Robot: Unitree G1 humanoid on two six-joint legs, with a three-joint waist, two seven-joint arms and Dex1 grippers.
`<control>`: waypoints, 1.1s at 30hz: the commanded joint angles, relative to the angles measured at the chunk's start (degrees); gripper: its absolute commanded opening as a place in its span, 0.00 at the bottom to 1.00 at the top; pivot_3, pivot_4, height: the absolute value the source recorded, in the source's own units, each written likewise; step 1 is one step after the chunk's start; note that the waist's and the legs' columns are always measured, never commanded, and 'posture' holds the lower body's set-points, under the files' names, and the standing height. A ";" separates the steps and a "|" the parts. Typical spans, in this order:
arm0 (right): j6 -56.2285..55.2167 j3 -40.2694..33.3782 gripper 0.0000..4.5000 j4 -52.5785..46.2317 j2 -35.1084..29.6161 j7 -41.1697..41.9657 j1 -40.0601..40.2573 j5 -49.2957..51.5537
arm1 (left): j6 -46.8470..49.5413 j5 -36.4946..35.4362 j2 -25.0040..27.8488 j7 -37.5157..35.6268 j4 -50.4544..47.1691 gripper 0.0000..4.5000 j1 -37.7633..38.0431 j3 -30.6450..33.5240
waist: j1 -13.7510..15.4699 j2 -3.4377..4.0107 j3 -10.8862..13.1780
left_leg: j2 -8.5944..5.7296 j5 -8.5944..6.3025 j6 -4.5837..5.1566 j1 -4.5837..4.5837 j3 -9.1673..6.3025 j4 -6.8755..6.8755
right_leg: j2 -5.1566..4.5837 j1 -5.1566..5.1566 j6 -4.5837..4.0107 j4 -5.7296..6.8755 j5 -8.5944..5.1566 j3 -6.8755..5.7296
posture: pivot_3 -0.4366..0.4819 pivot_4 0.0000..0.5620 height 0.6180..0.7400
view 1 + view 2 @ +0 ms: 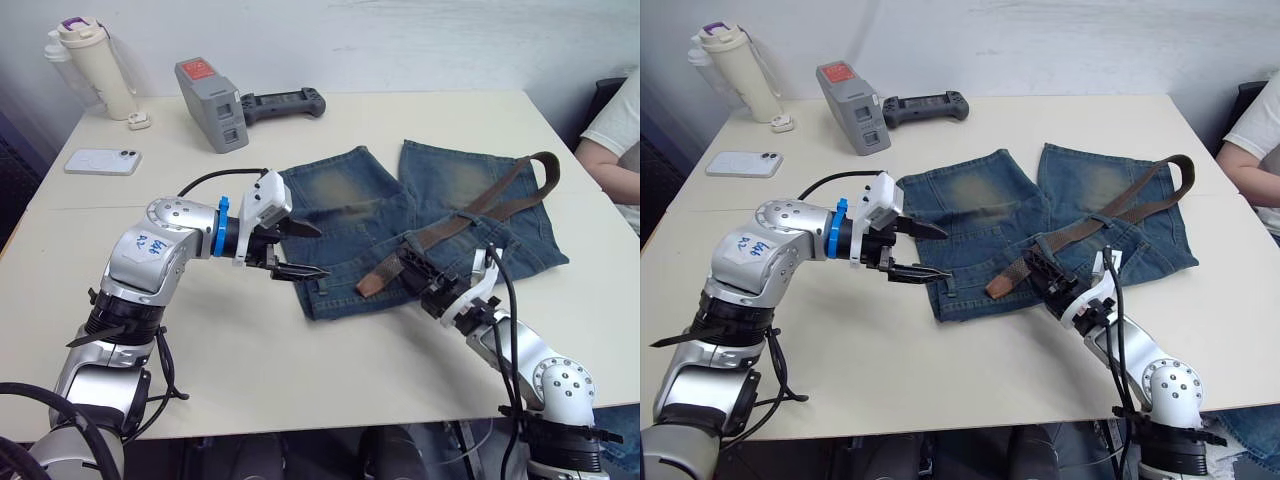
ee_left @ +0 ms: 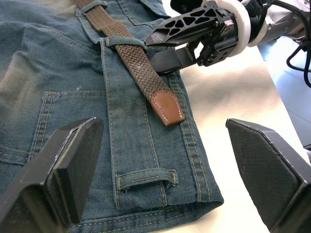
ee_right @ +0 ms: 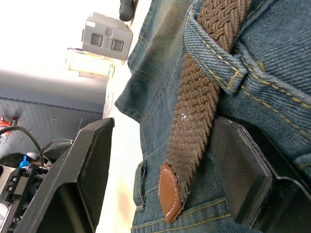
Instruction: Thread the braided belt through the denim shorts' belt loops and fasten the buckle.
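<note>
Blue faded denim shorts (image 1: 420,215) lie flat on the pale table (image 1: 300,360), and the dark brown braided belt (image 1: 470,215) already runs through a couple of belt loops (image 2: 125,41), its tan leather tip (image 2: 167,108) resting on the waistband. The left gripper (image 1: 298,250) hovers by the waistband, jaws spread. The right gripper (image 1: 420,275) sits over the strap, jaws apart, not pinching. Best move, I'd say: grip near the tip, keep it flat, feed it toward the next empty loop (image 2: 146,178).
</note>
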 commanded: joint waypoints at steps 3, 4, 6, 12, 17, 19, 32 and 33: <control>-0.43 -1.09 0.74 -0.88 1.18 1.60 -0.94 -0.47 | -1.43 -0.29 0.47 -0.08 -1.24 0.98 -0.51 0.06 | -0.16 0.01 0.00 | 0.00 0.00 0.00 0.00 0.00 -0.01 | 0.00 0.00 0.00 0.00 0.00 0.00 | 0.48 0.27 0.27; -0.40 -1.17 0.74 -0.90 1.21 1.65 -0.87 -0.56 | -1.50 -0.30 0.52 -0.10 -1.25 0.98 -0.44 0.04 | -0.17 0.01 0.00 | 0.00 0.00 0.00 0.00 0.00 -0.02 | 0.00 -0.01 0.00 0.00 0.00 0.00 | 0.48 0.27 0.27; -0.65 -1.62 0.69 -0.96 1.46 1.71 -0.69 -0.40 | -1.69 -0.16 0.74 -0.02 -1.21 0.99 -0.20 0.03 | -0.19 0.01 0.00 | 0.00 0.00 0.00 0.00 0.00 -0.02 | 0.00 -0.01 0.00 0.00 0.00 0.00 | 0.48 0.27 0.27; -1.43 -2.66 0.09 -0.95 2.76 1.81 -1.42 0.59 | -1.58 0.02 1.19 0.52 -1.07 1.00 0.65 0.16 | -0.24 0.02 0.01 | 0.00 0.00 0.00 0.00 0.00 -0.03 | 0.00 -0.02 0.00 0.00 0.00 0.00 | 0.48 0.27 0.27; -2.88 -3.51 0.01 -2.13 4.26 0.90 -3.70 2.44 | -1.67 0.47 2.96 0.94 -0.37 1.00 1.44 0.83 | -0.39 0.05 0.02 | 0.00 0.00 0.00 0.00 0.02 -0.06 | 0.00 -0.07 0.00 0.02 0.00 0.03 | 0.48 0.27 0.27; -3.36 -3.14 0.01 -2.23 5.10 -0.09 -4.92 2.78 | -1.60 0.59 3.58 1.07 -0.40 1.00 1.85 0.91 | -0.38 0.06 0.02 | 0.00 0.00 0.00 0.00 0.02 -0.08 | 0.00 -0.08 0.00 0.02 0.00 0.03 | 0.48 0.27 0.27; -0.05 7.04 0.01 -5.20 11.70 -8.52 -4.25 6.40 | 0.56 -0.66 5.78 3.31 -3.81 1.00 5.88 2.36 | -0.59 0.08 0.03 | 0.00 0.00 0.00 -0.11 0.24 -0.13 | -0.01 -0.58 0.00 0.45 0.00 0.38 | 0.48 0.27 0.27; 0.29 8.14 0.01 -5.91 11.92 -8.95 -4.07 6.67 | 0.69 -0.76 5.84 3.44 -3.94 1.00 5.94 2.37 | -0.59 0.08 0.03 | 0.00 0.00 0.00 -0.13 0.28 -0.13 | -0.01 -0.66 0.00 0.51 0.00 0.44 | 0.48 0.27 0.27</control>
